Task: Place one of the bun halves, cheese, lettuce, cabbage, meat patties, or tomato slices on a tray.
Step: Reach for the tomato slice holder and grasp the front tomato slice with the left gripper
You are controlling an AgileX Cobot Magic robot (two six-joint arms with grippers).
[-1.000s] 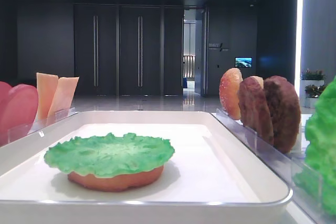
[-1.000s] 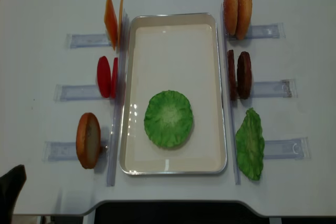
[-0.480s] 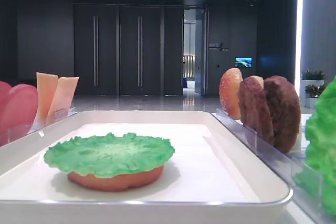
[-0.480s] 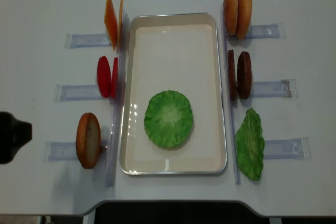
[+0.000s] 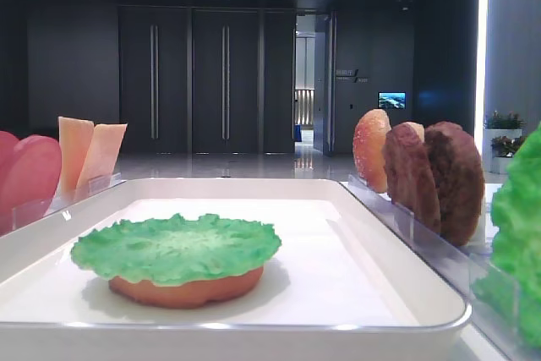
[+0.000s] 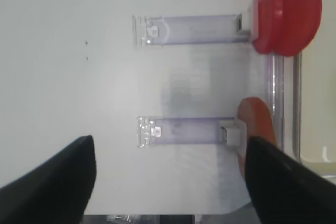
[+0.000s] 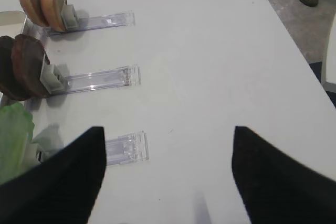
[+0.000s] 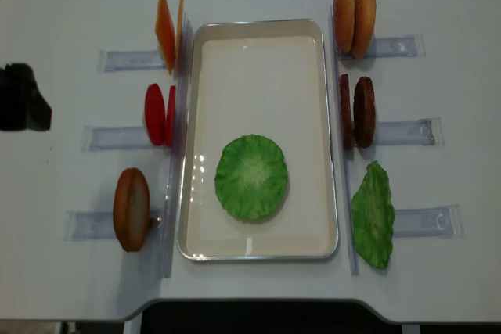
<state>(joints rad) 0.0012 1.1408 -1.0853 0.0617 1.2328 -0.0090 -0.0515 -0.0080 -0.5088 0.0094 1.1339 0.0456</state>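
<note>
Left gripper (image 6: 168,182) wide open, empty, above the left racks, likely lining up on the tomato slices (image 8: 159,114). Tray (image 8: 313,138) holds bun half under lettuce (image 8: 251,177). Right gripper (image 7: 168,174) wide open, parked far right.

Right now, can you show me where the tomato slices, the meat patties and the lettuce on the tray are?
tomato slices (image 8: 160,114): overhead view, on the red discs standing in the left rack.
meat patties (image 8: 363,112): overhead view, on the outer brown disc's edge.
lettuce (image 8: 251,177): overhead view, centre of the green leaf inside the tray (image 8: 258,27).
</note>
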